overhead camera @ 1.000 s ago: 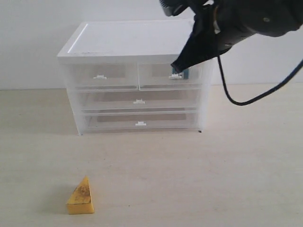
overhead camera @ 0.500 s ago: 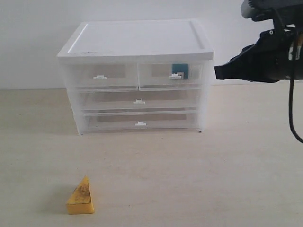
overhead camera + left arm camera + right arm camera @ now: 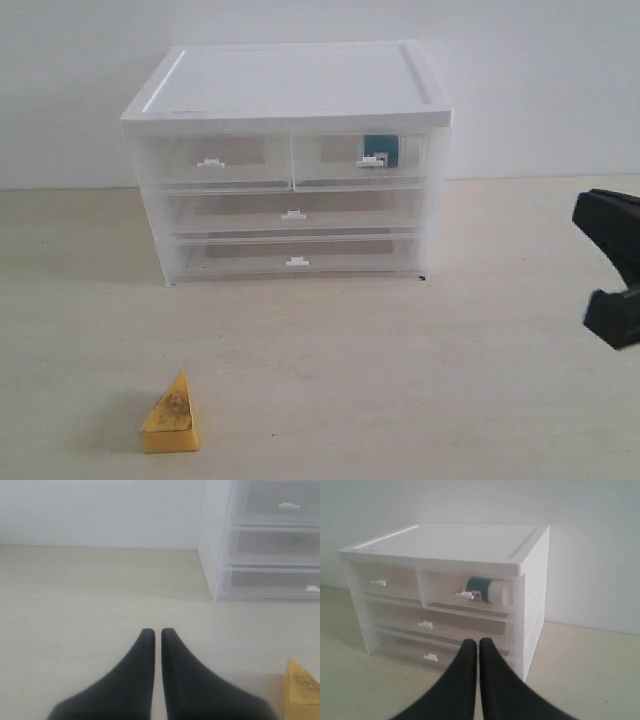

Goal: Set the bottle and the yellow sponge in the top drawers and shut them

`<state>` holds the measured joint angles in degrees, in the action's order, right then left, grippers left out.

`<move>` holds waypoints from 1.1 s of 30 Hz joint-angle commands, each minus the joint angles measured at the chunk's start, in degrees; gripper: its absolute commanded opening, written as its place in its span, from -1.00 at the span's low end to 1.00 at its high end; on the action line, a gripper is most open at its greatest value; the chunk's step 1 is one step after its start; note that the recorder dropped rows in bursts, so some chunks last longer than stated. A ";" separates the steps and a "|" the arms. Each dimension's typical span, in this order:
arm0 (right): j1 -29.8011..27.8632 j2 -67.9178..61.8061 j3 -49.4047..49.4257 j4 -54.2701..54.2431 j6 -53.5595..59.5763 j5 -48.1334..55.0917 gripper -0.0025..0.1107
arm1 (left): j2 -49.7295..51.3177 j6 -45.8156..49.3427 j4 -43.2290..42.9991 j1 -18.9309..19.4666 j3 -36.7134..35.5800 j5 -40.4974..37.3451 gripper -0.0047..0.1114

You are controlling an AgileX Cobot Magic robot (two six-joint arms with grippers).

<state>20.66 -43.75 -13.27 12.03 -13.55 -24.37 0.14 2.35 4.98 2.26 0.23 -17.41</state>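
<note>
Bottle (image 3: 485, 591) on its side inside the right top drawer (image 3: 365, 160), teal label behind the clear front, just beside the white clip handle (image 3: 370, 161). That drawer and the left top drawer (image 3: 212, 160) pushed flush into the cabinet (image 3: 290, 90). Below them, two full-width drawers (image 3: 292, 215), likewise shut.

Sponge (image 3: 171, 415) flat on the table (image 3: 450, 380), well in front of the cabinet and toward its left side, point toward the cabinet, stained face up, not yet in a drawer.

Left gripper (image 3: 157, 631) well above the table, near the sponge but apart from it, fingers (image 3: 140, 660) pressed almost together with only a hairline slit, gripping nothing.

Right gripper (image 3: 477, 642) facing the cabinet front from some way off, fingers (image 3: 465, 670) closed tip to tip, empty.

At the right edge of the exterior view, a black part of the right arm (image 3: 612, 265), well apart from the cabinet.
</note>
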 commanded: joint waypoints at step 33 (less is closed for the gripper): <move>-0.14 30.15 13.27 -16.16 8.07 3.69 -0.96 | 1.02 -28.47 0.28 -0.18 1.85 42.37 -0.85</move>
<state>20.66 -13.96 -0.20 -4.37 -5.13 -20.51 0.14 -20.47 12.99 2.26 0.23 19.60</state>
